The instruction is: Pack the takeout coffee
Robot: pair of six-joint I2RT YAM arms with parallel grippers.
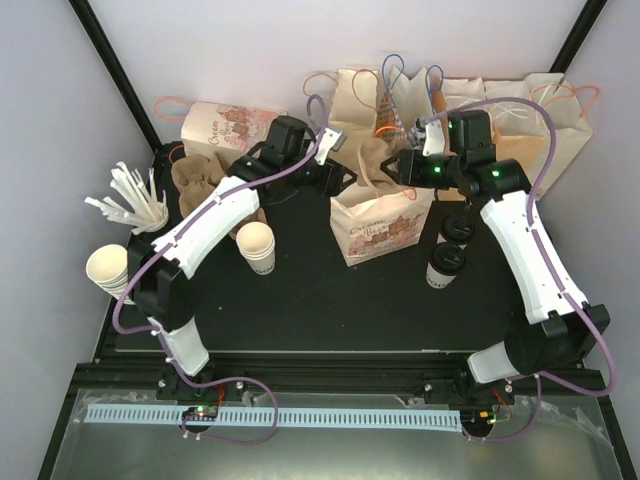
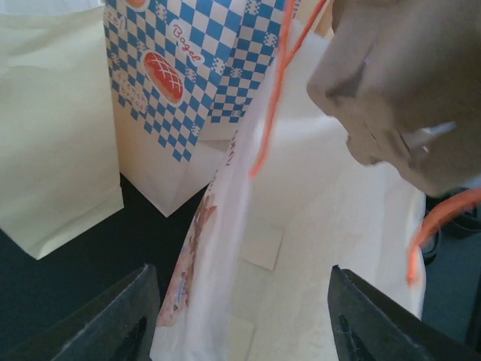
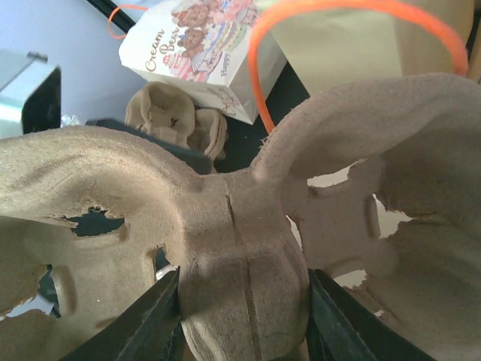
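Right gripper (image 3: 244, 320) is pinched tight on the centre ridge of the pulp cup carrier (image 3: 240, 226), holding it over the mouth of the open printed paper bag (image 1: 385, 225). Left gripper (image 2: 240, 308) is spread wide, fingers either side of the bag's wall w/o touching it, so nothing steadies the bag yet.

Main risk: the carrier looks abt as wide as the bag mouth (going by the top view), so a wing could catch the rim and crumple or tip the bag. The orange handle loop (image 2: 270, 90) hangs right by the carrier & could hook into a cup hole, esp. where the hole edges are torn. If the left gripper misses that thin wall, the bag prob. slides w/ any push.

Takeout coffees (image 1: 443, 265) (two, lids on) stand unpacked on the table (image 1: 320, 310), just right of the bag & close by the right forearm; a low swing there could knock them over
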